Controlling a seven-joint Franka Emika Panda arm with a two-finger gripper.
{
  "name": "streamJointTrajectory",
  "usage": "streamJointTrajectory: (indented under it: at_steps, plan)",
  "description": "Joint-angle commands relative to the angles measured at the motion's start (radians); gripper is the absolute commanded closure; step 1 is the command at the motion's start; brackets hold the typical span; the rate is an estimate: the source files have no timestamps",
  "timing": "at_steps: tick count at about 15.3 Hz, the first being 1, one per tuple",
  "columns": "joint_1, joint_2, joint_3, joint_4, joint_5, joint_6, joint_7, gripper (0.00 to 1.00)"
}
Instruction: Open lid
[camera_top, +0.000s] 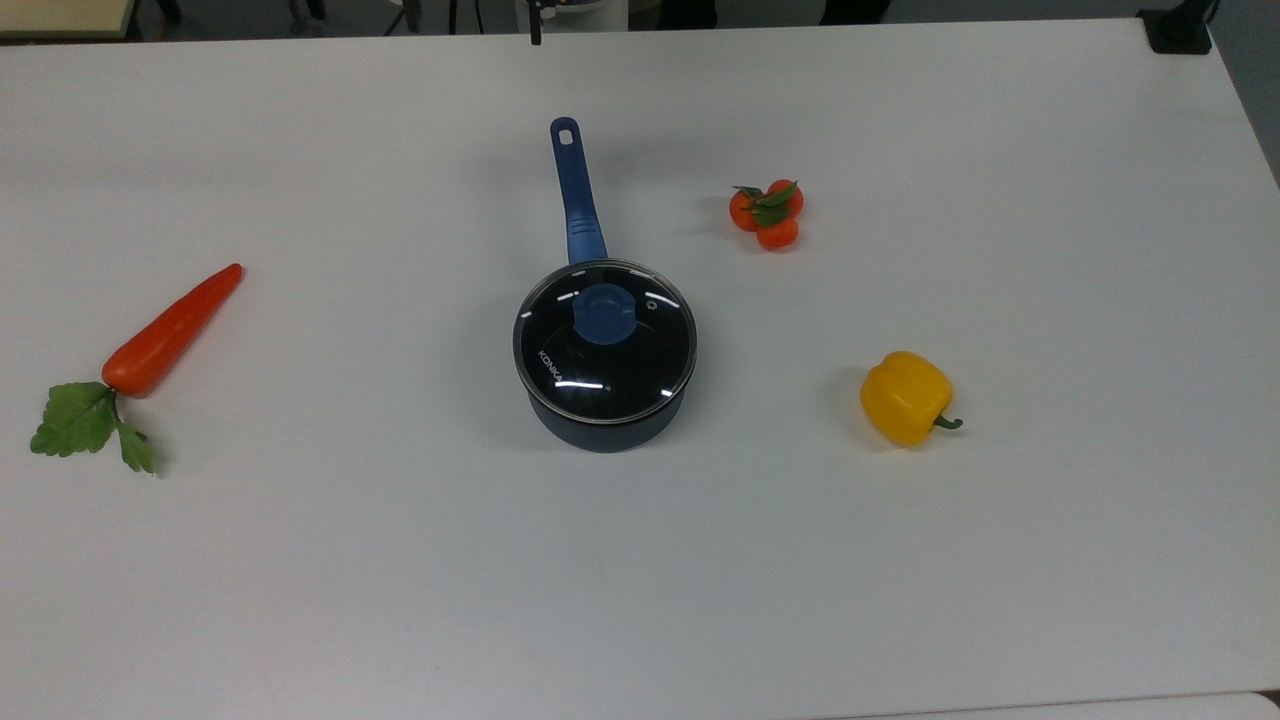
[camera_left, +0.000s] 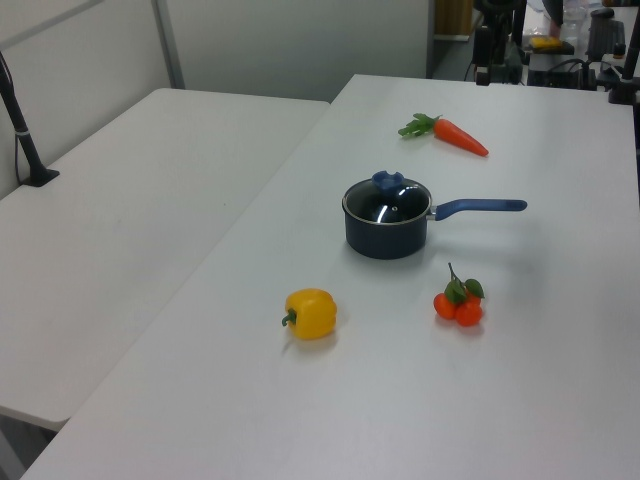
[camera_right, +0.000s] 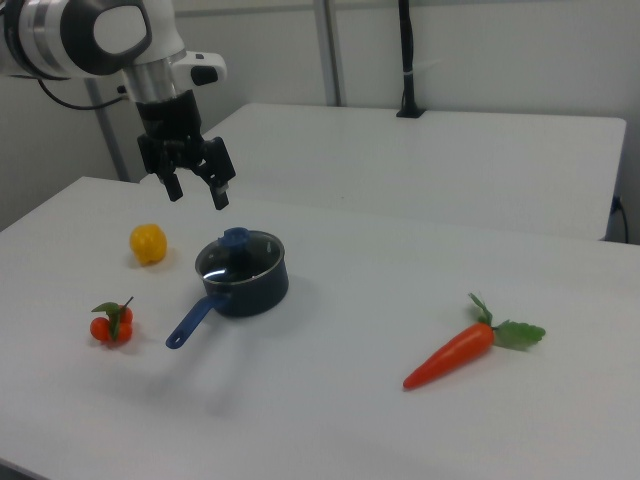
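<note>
The lid (camera_top: 605, 340) sits on the saucepan (camera_top: 600, 425) mid-table (camera_top: 640, 600), carrot (camera_top: 170, 330) on the top view's left, tomatoes (camera_top: 767, 215) and yellow pepper (camera_top: 905, 397) right, while the gripper (camera_right: 198, 192) hangs above, fingers spread.

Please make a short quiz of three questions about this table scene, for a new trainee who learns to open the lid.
1. True or false: the lid sits closed on the saucepan.
2. In the top view, which item lies on the top view's left of the saucepan? A) yellow pepper B) carrot C) tomatoes
3. Fill in: in the right view the gripper hangs above the table with its fingers ____.

Key
1. True; the blue knob is on top, untouched.
2. B
3. open, holding nothing
</note>
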Motion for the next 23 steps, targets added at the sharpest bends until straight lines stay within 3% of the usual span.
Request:
streamJointTrajectory:
  at_steps: [1, 7, 18, 23]
  plan:
    - [0.002, -0.008, 0.0, -0.023, -0.004, 0.017, 0.002, 0.0]
    - [0.011, 0.004, 0.002, -0.038, -0.001, 0.107, 0.004, 0.0]
    - [0.102, 0.237, 0.014, -0.04, 0.009, 0.471, 0.005, 0.0]
    - [0.105, 0.315, 0.014, -0.04, 0.007, 0.566, -0.027, 0.0]
